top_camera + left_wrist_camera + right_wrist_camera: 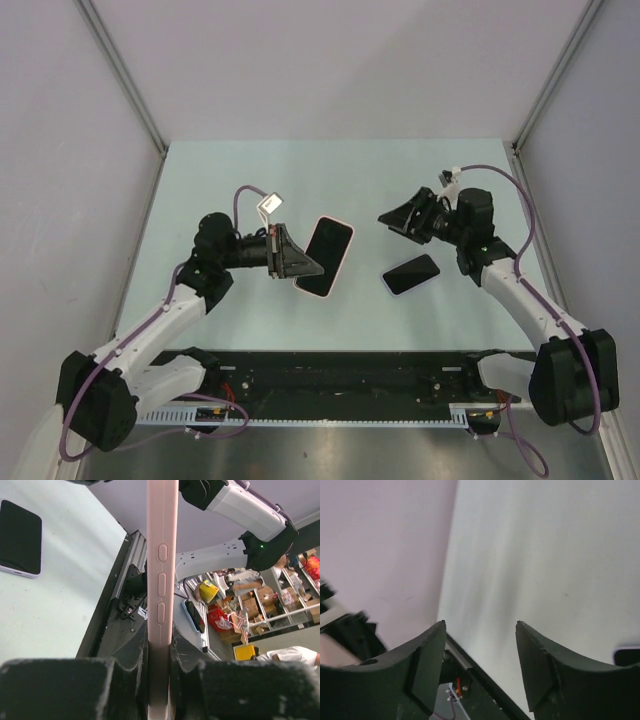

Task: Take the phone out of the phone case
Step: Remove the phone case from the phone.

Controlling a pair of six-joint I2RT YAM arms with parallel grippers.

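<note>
**First:** Closest to us, our left gripper (160,667) has its dark fingers (125,680) clamped on the two faces of the pink phone case (162,580), holding it by one end.

**Second:** Agreed. We see the case edge-on there, with three side buttons (162,582) in a row along its rim. From overhead it sits at a slant over the table (250,180), its dark side with the pink border turned upward.

**First:** And the phone (411,274)?

**Second:** We find it still inside the case, with its dark face up. Another phone lies flat on the table to the right of the case and apart from it.

**First:** Our right gripper (400,218) hangs just beyond the other phone, not touching it.

**Second:** Its jaws stand apart, and through its own camera we see only bare table between them. One corner of the other phone shows at the lower right edge of that view.
</note>
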